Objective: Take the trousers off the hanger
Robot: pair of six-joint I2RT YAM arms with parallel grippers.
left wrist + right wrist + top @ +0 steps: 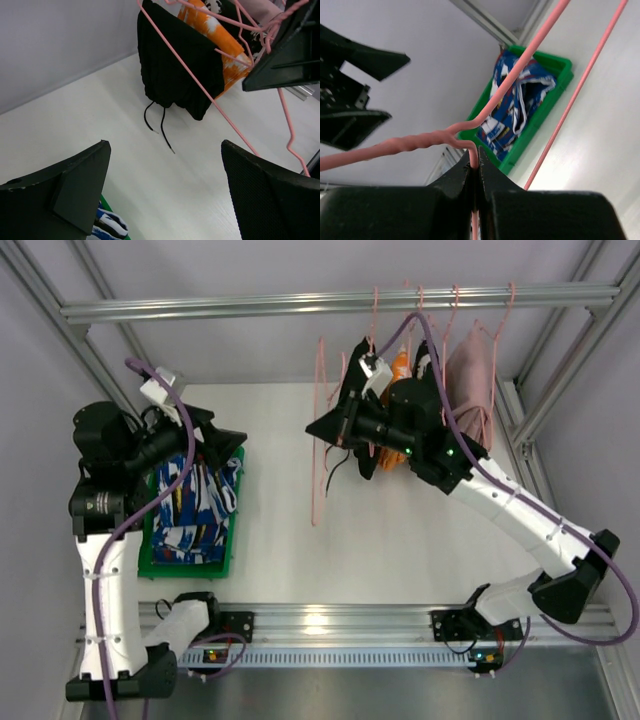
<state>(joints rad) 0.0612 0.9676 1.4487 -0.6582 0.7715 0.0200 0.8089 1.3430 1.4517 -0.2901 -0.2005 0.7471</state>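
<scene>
Pink hanger (420,142) wire sits pinched in our closed right hand (476,170); our left hand (165,150), spread wide and empty, should take the empty hanger from the right.

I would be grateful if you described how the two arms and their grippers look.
The left arm and right arm have white links, black joints and a purple cable each. The left gripper and right gripper are matte black with broad, wedge-shaped fingers.
</scene>
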